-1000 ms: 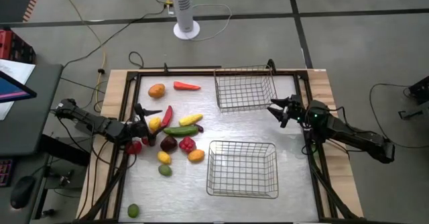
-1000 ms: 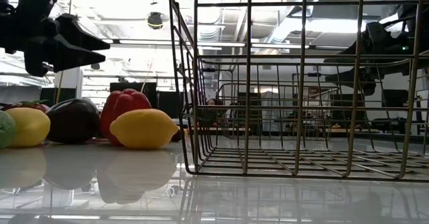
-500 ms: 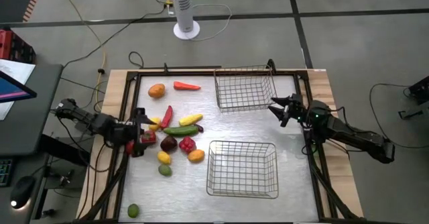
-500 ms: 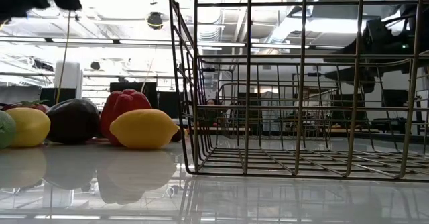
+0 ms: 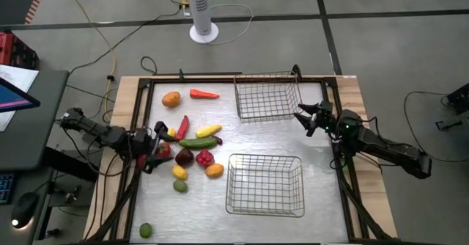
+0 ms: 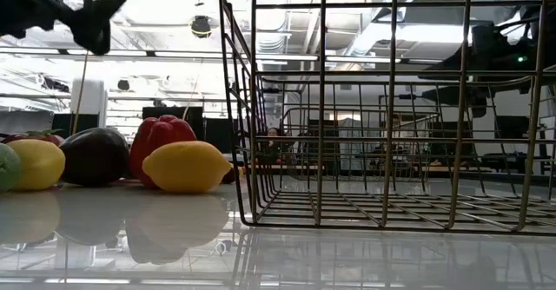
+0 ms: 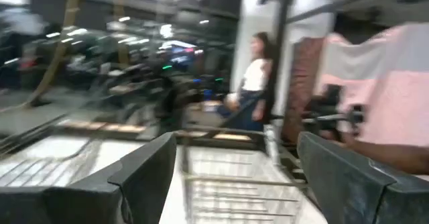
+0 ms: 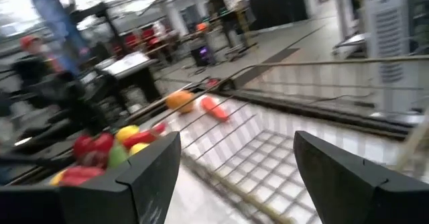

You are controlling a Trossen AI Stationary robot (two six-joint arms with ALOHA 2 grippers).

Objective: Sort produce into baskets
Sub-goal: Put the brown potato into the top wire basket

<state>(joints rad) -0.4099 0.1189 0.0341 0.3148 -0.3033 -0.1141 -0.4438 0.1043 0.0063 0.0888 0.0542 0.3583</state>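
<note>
Nearest you on the desk (image 5: 249, 227) sits a lone green piece (image 5: 146, 230) at the front left corner; beyond it the nearer basket (image 5: 265, 185) stands bare, and to its left the produce cluster (image 5: 192, 150) lies bunched: yellow, maroon, red and a long green one. Your left gripper (image 5: 158, 148) hangs at the cluster's left edge, just beside the red piece (image 5: 165, 150); its fingers (image 7: 144, 177) are partly open and hold nothing. Come down straight over one piece, keep both fingers clear of its neighbours, and close only once it sits between them; crowded round toys will likely roll if nudged. Your right gripper (image 5: 308, 118) waits beside the farther basket (image 5: 267, 95), fingers (image 8: 151, 170) parted and bare. Farther back lie an orange piece (image 5: 171, 99) and a long red-orange one (image 5: 204, 94). The desk is glossy and reflective, so expect sliding; behind it stands a white fan (image 5: 201, 10) on grey floor, cables trailing, and a person (image 7: 253, 83) shows far off.
</note>
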